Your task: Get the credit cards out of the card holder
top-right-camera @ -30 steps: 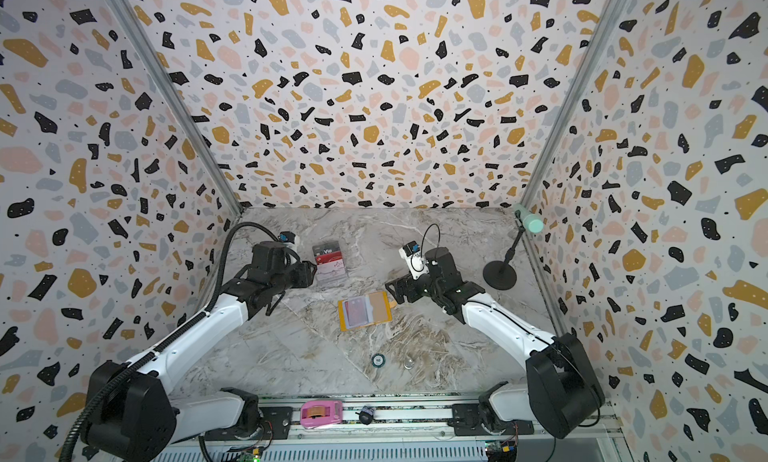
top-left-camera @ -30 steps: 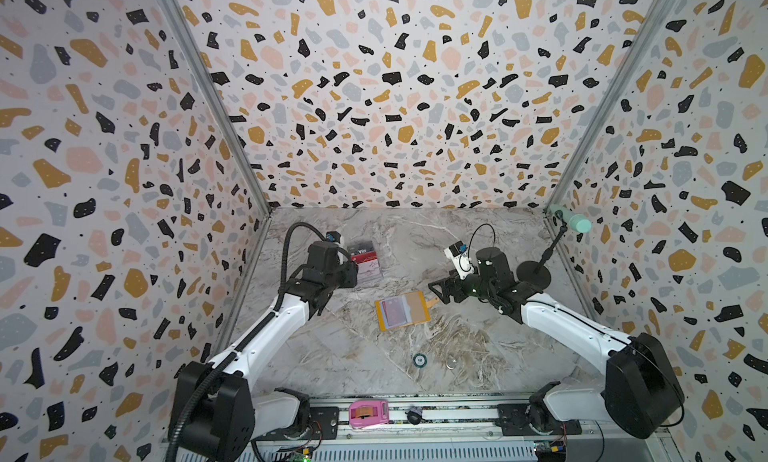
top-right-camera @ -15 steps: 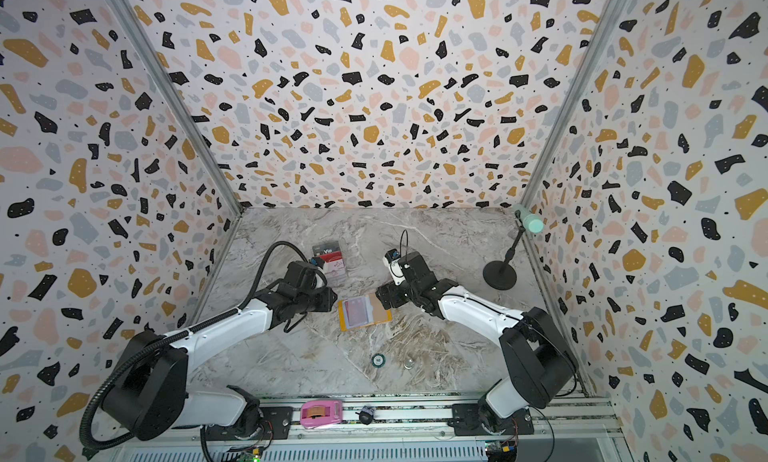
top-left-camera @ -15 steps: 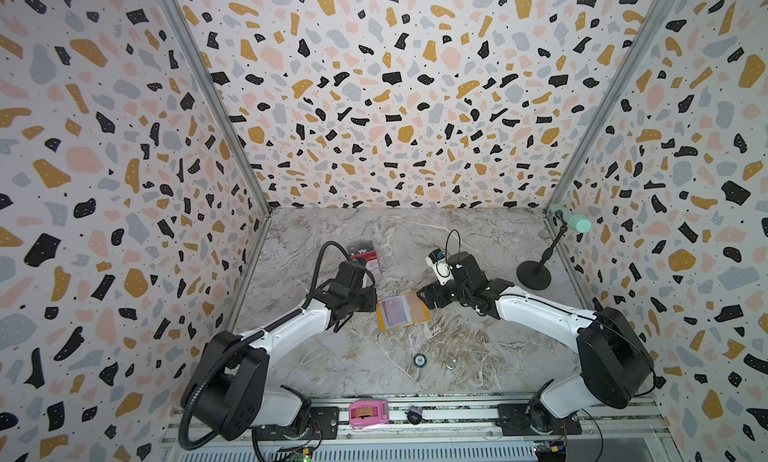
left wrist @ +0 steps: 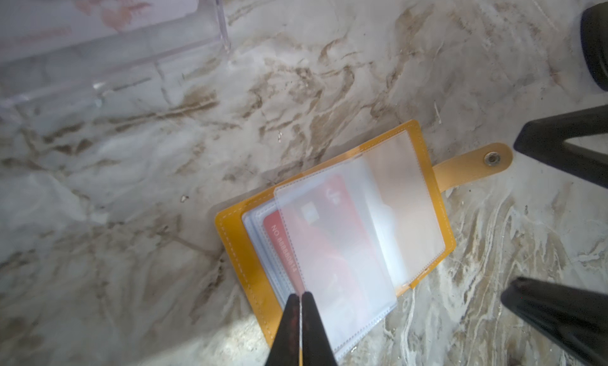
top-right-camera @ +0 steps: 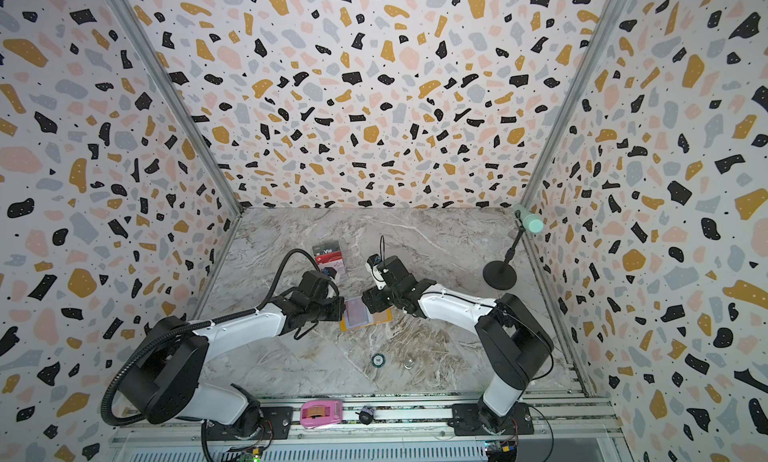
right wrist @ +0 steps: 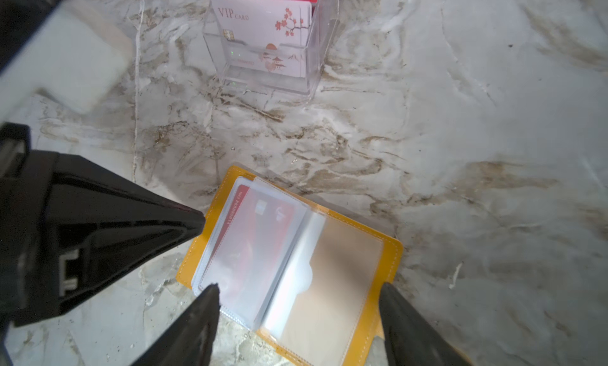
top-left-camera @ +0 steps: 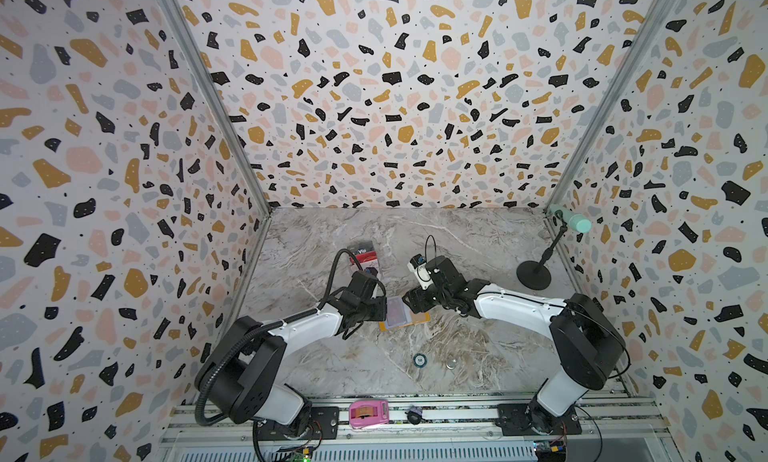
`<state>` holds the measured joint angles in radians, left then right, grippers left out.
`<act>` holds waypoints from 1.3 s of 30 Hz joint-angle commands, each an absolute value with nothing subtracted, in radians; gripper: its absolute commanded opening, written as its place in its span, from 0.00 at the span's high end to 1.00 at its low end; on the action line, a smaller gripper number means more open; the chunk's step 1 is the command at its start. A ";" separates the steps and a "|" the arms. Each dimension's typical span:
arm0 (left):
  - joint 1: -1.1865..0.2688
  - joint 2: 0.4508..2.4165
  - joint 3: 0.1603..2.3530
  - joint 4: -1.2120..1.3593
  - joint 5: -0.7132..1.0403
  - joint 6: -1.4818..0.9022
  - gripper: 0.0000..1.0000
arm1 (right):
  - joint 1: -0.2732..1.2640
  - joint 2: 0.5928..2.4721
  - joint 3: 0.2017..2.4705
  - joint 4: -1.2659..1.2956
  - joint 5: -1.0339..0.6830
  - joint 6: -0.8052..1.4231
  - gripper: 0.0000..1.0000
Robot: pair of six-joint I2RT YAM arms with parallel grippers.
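The mustard-yellow card holder (top-left-camera: 417, 318) (top-right-camera: 384, 315) lies open on the marble table, clear sleeves up. A red credit card (left wrist: 286, 236) (right wrist: 238, 209) sits in a sleeve, its edge poking out. My left gripper (left wrist: 300, 295) (top-left-camera: 384, 312) is shut, its tips above that red card's protruding edge. My right gripper (right wrist: 299, 287) (top-left-camera: 409, 304) is open, its fingers (right wrist: 204, 308) straddling the holder's (right wrist: 391, 255) other side without gripping it. Other credit cards stand in a clear acrylic stand (top-left-camera: 363, 258) (right wrist: 325, 35): a white VIP card (right wrist: 263, 35) in front, red and black ones behind.
A black microphone stand (top-left-camera: 534, 273) with a green head stands at the right wall. A small round chip (top-left-camera: 420, 359) and a metal ring (top-left-camera: 451, 362) lie nearer the front. A pink device (top-left-camera: 368, 414) sits on the front rail.
Both arms have come in from either side to the card holder. My left gripper has closed above the red card's edge. My right gripper's jaws have narrowed a little.
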<state>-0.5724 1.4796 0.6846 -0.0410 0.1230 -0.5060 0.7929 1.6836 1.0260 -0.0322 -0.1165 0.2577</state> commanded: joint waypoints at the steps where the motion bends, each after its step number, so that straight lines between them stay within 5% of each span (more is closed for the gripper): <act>1: -0.583 1.492 0.663 -0.002 0.130 -0.527 0.94 | 0.819 1.696 1.062 -0.017 -0.092 0.256 0.24; 39: -0.583 1.547 0.543 0.124 0.190 -0.570 1.00 | 0.902 1.865 1.097 0.038 -0.014 0.270 0.24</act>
